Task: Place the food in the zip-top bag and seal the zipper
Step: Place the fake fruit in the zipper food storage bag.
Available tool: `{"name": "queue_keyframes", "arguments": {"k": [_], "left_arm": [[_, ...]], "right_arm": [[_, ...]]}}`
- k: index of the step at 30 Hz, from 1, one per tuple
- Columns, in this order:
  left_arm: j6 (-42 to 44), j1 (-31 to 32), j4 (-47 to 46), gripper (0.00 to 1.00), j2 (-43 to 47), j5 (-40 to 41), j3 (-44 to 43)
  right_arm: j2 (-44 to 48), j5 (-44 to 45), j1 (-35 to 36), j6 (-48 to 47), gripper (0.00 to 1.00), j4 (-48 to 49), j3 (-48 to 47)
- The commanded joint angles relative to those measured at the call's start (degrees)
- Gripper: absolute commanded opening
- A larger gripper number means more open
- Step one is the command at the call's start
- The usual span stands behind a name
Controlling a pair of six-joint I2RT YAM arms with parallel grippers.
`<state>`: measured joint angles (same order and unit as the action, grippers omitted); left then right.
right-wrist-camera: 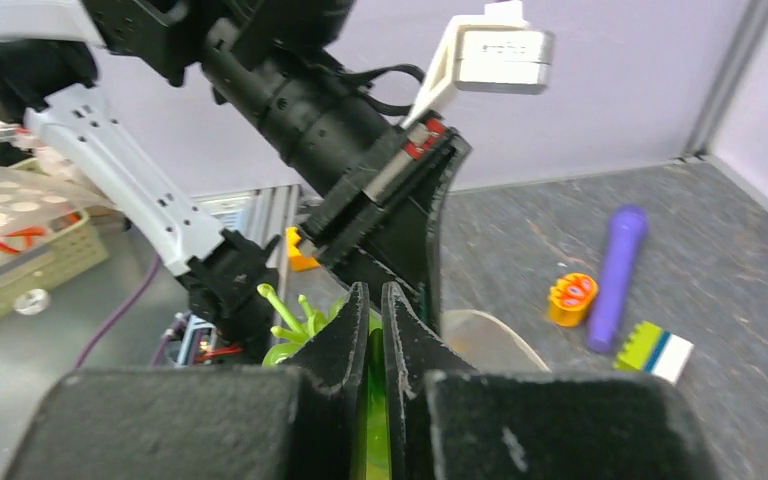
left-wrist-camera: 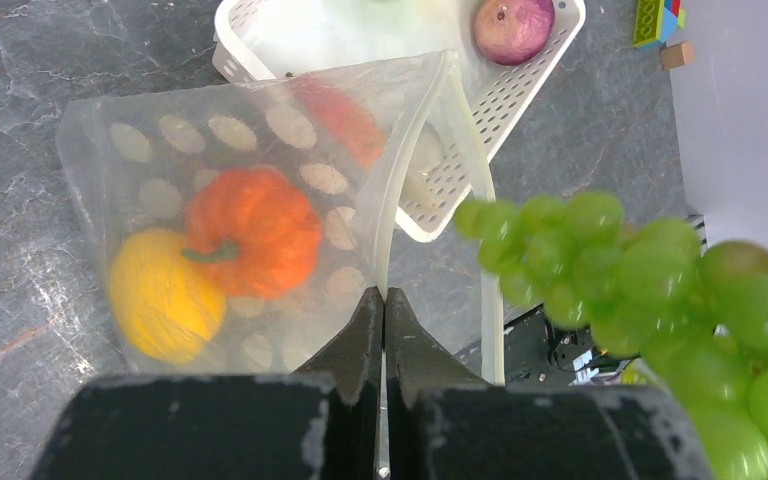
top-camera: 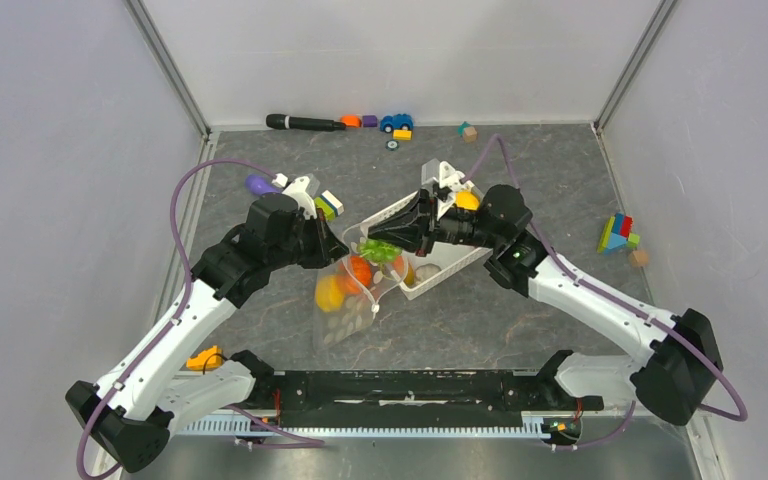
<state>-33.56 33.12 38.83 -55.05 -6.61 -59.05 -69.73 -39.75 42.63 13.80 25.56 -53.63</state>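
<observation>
The zip-top bag (left-wrist-camera: 150, 150) hangs with its mouth held open. Its zipper (left-wrist-camera: 400, 180) runs along the rim, and my left gripper (left-wrist-camera: 381, 295) is shut on that rim. Inside the bag lie an orange pumpkin (left-wrist-camera: 250, 230) and a yellow mango (left-wrist-camera: 165, 295). My right gripper (right-wrist-camera: 374, 290) is shut on the stem of the green grapes (left-wrist-camera: 640, 290), which hang just beside the bag's mouth (top-camera: 380, 250). A purple onion (left-wrist-camera: 513, 28) lies in the white basket (left-wrist-camera: 530, 95).
In the top view the white basket (top-camera: 440, 265) sits right behind the bag, with a yellow fruit (top-camera: 467, 200) at its far end. A purple toy (right-wrist-camera: 615, 275), an orange ring (right-wrist-camera: 572, 298) and a block (right-wrist-camera: 653, 352) lie back left. Coloured blocks (top-camera: 615, 235) stand right.
</observation>
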Motion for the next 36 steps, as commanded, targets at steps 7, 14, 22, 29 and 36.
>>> {"name": "queue_keyframes", "arguments": {"k": [7,14,22,29,36], "left_arm": [[2.3,-0.3,-1.8,0.02,1.4,-1.6,-0.4],[2.3,-0.3,-2.0,0.02,2.2,-1.8,-0.4],[2.2,-0.3,-2.4,0.02,2.3,-2.4,-0.1],[2.7,-0.3,-2.8,0.02,2.4,-4.0,-0.2],[2.9,-0.3,-2.8,0.02,3.4,-3.5,-0.2]], "right_arm": [[-6.2,0.0,1.3,9.0,0.00,15.0,1.0],[-8.1,8.0,1.2,10.6,0.00,14.5,4.5],[-9.1,14.6,1.6,11.1,0.00,10.9,6.5],[-9.0,31.0,7.4,4.8,0.01,-1.3,4.5],[-9.2,29.9,9.5,3.1,0.04,-5.0,4.4]]}}
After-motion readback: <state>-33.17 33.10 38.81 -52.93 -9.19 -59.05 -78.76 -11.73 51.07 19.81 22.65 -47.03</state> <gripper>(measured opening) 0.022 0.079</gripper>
